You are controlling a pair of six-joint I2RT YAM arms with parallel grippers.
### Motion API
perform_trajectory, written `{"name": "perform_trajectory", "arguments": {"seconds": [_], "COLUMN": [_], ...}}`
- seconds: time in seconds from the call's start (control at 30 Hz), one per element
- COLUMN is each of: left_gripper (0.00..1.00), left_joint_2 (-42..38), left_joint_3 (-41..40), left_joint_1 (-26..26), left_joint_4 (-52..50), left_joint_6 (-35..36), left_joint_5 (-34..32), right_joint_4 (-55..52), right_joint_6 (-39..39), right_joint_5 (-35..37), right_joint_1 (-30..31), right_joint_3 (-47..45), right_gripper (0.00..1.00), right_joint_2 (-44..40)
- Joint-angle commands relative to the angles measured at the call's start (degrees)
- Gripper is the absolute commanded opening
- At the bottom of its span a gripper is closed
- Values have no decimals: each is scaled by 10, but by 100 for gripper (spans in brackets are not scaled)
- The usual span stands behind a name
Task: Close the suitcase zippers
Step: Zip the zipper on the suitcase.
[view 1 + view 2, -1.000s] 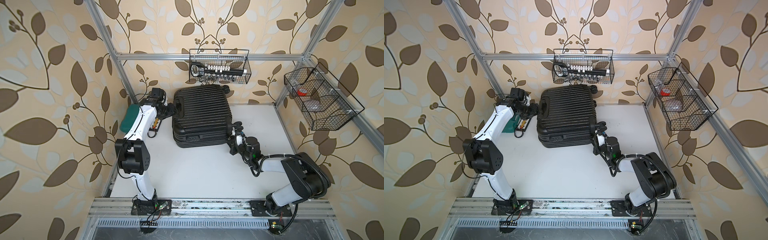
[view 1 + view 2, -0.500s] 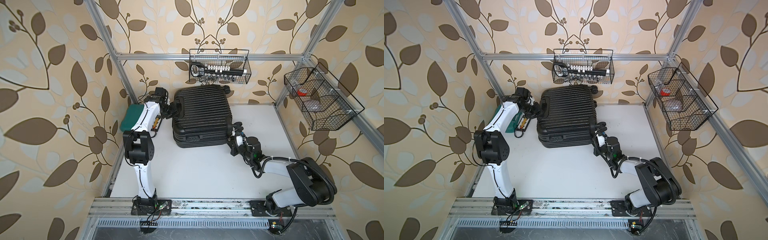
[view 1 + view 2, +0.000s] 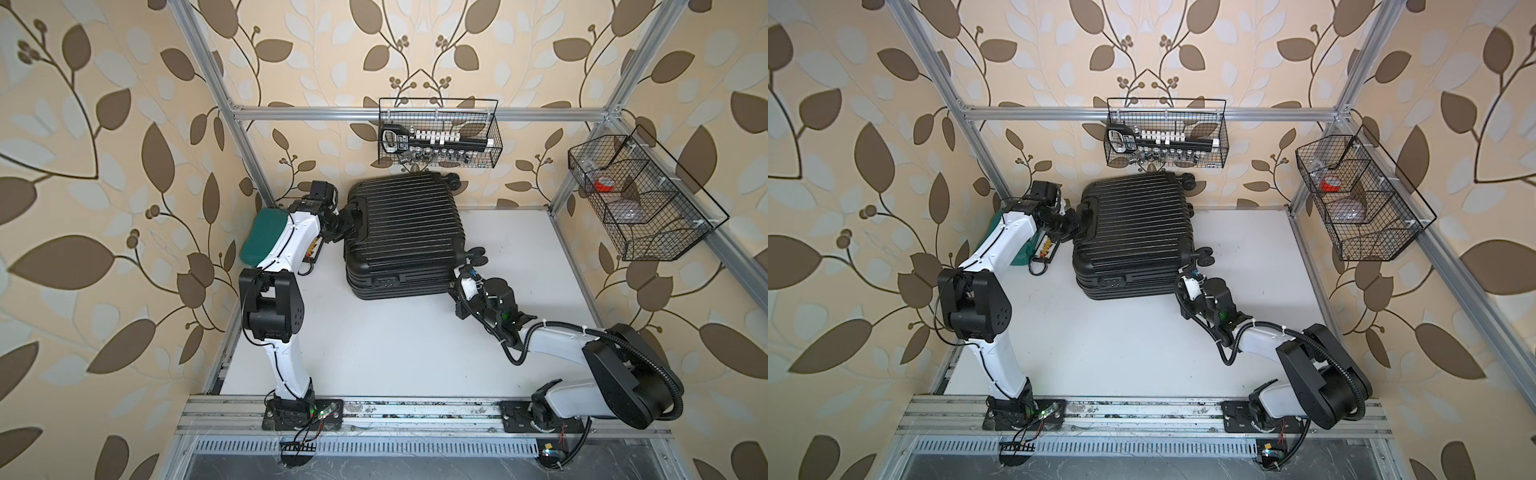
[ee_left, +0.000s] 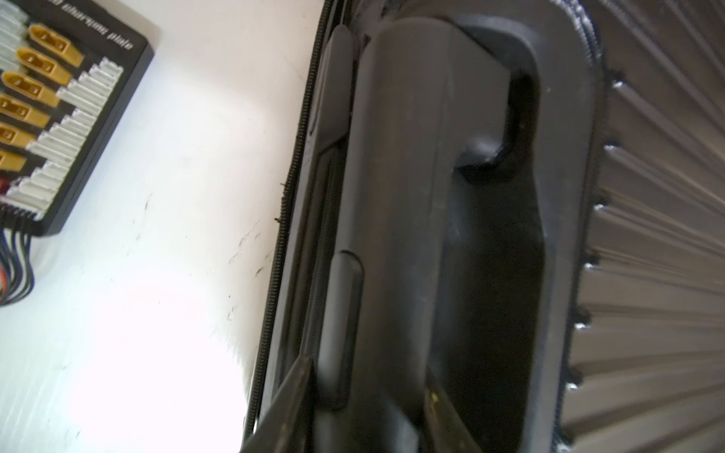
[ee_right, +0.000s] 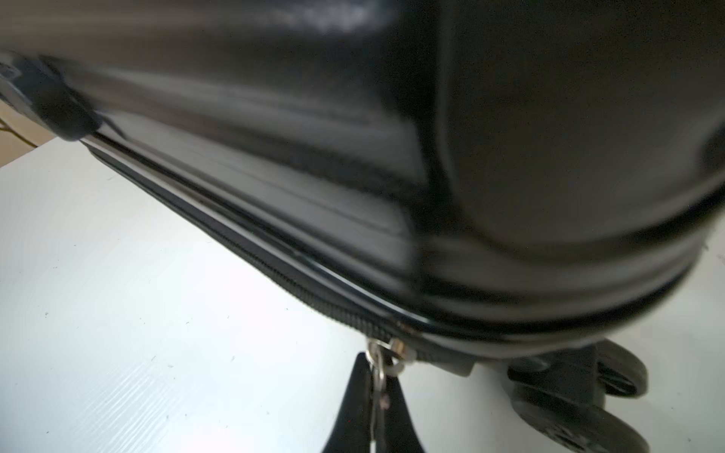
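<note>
Two grasps: left gripper [image 4: 368, 376], handle [image 4: 400, 196] beside charging plate [image 4: 78, 129]; right gripper [image 5: 374, 388], zipper pull [image 5: 377, 359].

I'd call this a robotics lab test cell rather than a lived-in room. A bare aluminium frame [image 3: 415, 113] boxes in a white tabletop [image 3: 395, 345], with leaf-patterned wallpaper [image 3: 104, 166] on the panels behind. Two robot arms, the left arm [image 3: 286, 365] and the right arm [image 3: 557, 345], are bolted to a metal rail [image 3: 415, 415]. Wire baskets [image 3: 648, 245] hang from the frame. A charging plate [image 4: 59, 117] with wires lies on the tabletop.
</note>
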Motion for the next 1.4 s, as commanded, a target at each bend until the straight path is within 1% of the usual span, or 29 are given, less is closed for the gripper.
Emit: {"name": "perform_trajectory", "arguments": {"seconds": [0.0,0.07,0.13,0.3,0.43,0.47,0.6,0.83,1.07,1.23,1.37], "left_gripper": [26,25,25,25,25,25,25,24,24,25,25], "left_joint_2": [-59,-71,-87,-133,-175,-185,-213,-237,-239,-238,-237], "left_joint_3": [6,4,-5,-41,-95,-107,-136,-178,-182,-174,-178], "left_joint_1": [-16,-28,-40,-70,-95,-102,-145,-178,-219,-249,-271], "left_joint_4": [43,32,32,53,76,83,91,105,109,105,114], "left_joint_6": [-174,-181,-204,-247,-298,-312,-344,-398,-446,-466,-483], "left_joint_5": [10,-5,-18,-61,-103,-110,-156,-193,-234,-264,-274], "right_joint_4": [9,5,0,-22,-30,-31,-37,-37,-38,-39,-40], "right_joint_6": [-18,-18,-18,-21,-21,-21,-20,-22,-30,-34,-35], "right_joint_5": [-33,-23,-13,5,15,17,30,40,51,42,37], "right_joint_1": [35,48,61,94,115,130,163,220,281,306,317], "right_joint_3": [13,15,18,27,32,34,41,49,62,74,84], "right_gripper": [0,0,0,0,0,0,0,0,0,0,0], "right_joint_2": [-20,-23,-29,-49,-60,-59,-57,-61,-62,-59,-52]}}
